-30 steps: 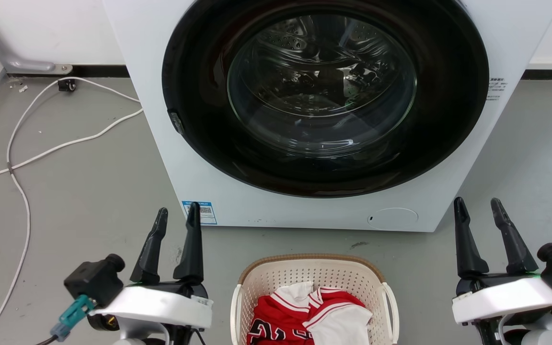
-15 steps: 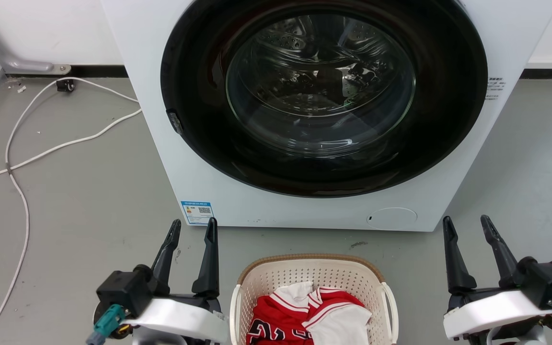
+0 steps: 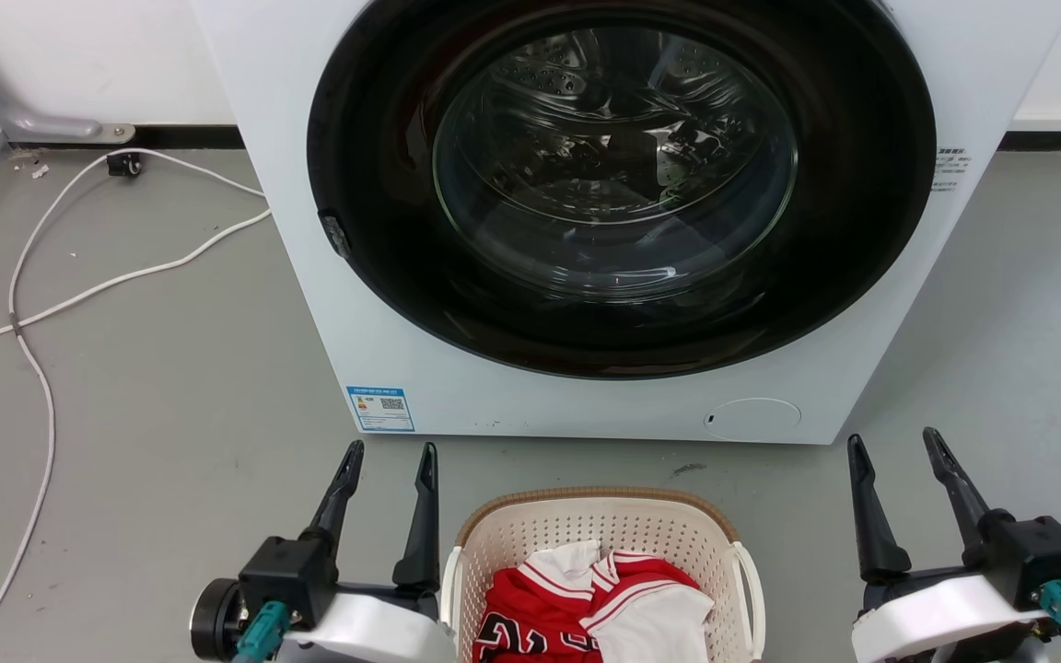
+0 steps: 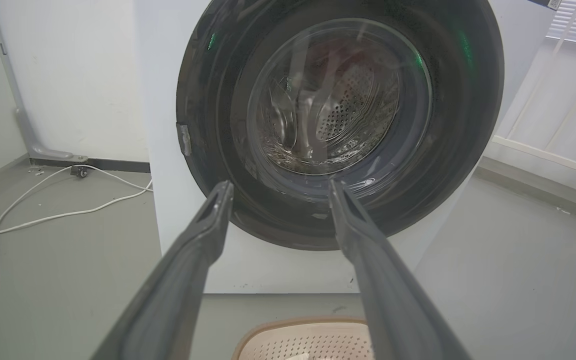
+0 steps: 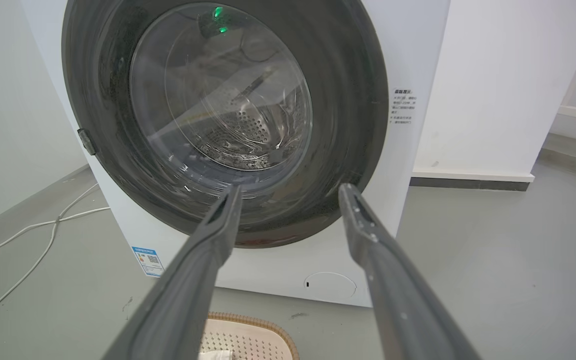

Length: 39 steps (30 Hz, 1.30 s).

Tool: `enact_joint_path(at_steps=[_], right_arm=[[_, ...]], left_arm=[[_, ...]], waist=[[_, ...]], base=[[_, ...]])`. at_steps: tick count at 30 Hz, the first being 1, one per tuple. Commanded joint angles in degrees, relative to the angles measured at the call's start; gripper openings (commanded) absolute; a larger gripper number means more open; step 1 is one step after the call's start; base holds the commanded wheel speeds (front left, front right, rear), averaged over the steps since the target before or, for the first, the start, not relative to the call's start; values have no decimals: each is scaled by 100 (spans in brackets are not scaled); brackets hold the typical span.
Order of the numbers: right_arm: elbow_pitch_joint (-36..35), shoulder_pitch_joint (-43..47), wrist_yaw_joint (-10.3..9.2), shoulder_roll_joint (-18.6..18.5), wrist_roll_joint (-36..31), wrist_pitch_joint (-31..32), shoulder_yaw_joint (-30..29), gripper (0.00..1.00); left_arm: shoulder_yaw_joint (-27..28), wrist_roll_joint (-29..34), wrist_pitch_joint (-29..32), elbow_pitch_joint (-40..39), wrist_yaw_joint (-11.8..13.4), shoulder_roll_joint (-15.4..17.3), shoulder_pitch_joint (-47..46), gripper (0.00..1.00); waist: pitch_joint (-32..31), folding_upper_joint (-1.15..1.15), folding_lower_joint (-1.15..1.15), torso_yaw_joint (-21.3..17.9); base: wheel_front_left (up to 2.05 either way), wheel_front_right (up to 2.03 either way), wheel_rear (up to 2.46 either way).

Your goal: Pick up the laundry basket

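Both pincers open and empty, either side of the laundry basket on the floor.

My left pincer (image 3: pixel 391 448) has its two fingers set moderately apart with nothing between them, and its inner finger stands just beside the left handle (image 3: pixel 448 575) of the laundry basket (image 3: pixel 586 528). My right pincer (image 3: pixel 891 437) is spread likewise and empty, standing clear of the right handle (image 3: pixel 755 580). The basket sits on the grey floor (image 3: pixel 171 396) between the two pincers, near the front of the washing machine (image 3: pixel 374 313). It holds bunched red-and-white clothing (image 3: pixel 567 599); I cannot tell how many pieces. The machine's door (image 3: pixel 613 157) is closed, and no laundry can be made out through the glass. Count: one basket, two handles, one machine, one blue label (image 3: pixel 380 408), and white cable (image 3: pixel 125 276) on the floor to my left.
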Motion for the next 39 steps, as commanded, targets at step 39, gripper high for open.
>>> enact_joint_path(at_steps=[39], right_arm=[[364,3,-2,-24,-161,-317,-12,100]], left_arm=[[-161,777,-317,376,71,15,16,100]], waist=[[129,0,0,8]], base=[[0,0,0]])
